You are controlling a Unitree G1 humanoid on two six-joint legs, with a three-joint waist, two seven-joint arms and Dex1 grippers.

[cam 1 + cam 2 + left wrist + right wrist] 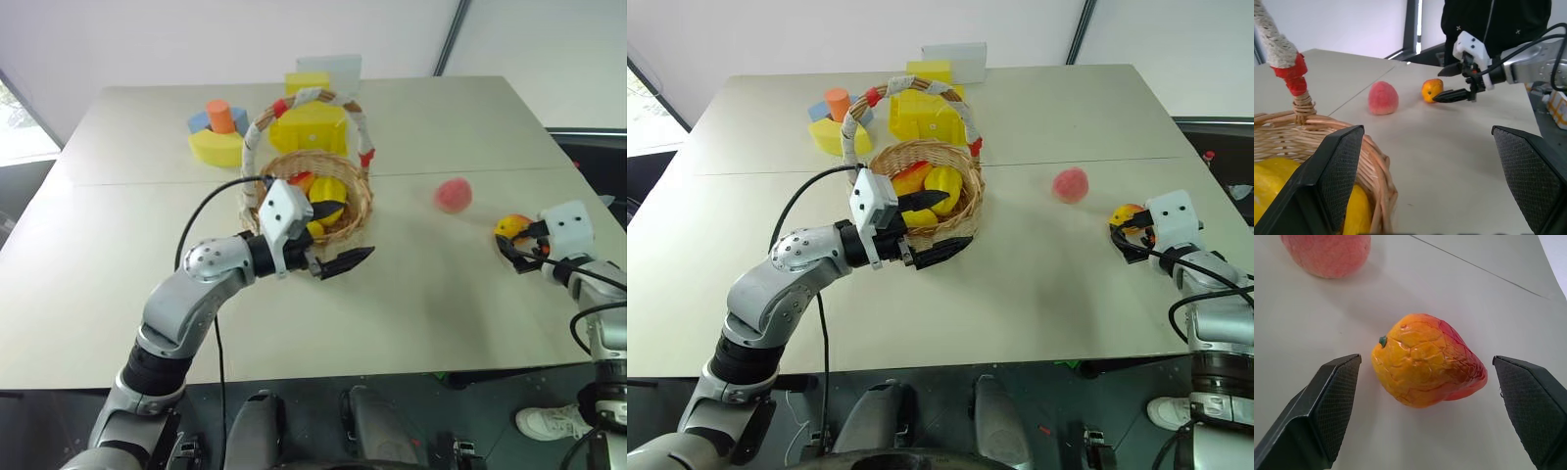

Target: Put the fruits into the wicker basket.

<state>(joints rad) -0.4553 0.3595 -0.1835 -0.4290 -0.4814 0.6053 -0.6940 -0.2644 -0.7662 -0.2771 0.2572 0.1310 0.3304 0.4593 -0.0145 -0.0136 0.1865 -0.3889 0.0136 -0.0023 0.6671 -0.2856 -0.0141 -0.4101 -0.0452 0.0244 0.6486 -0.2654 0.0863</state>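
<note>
Lab — bare table (118, 294), foam blocks (217, 132)

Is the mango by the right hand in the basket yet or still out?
Out: the mango lies on the table, between the right gripper's open fingers.

I see even, soft daylight across the pale grey table (441, 323), with faint shadows. The fuzzy pink round peach (453, 195) looks slightly blurred; my wrist close-up stays sharp.
</note>
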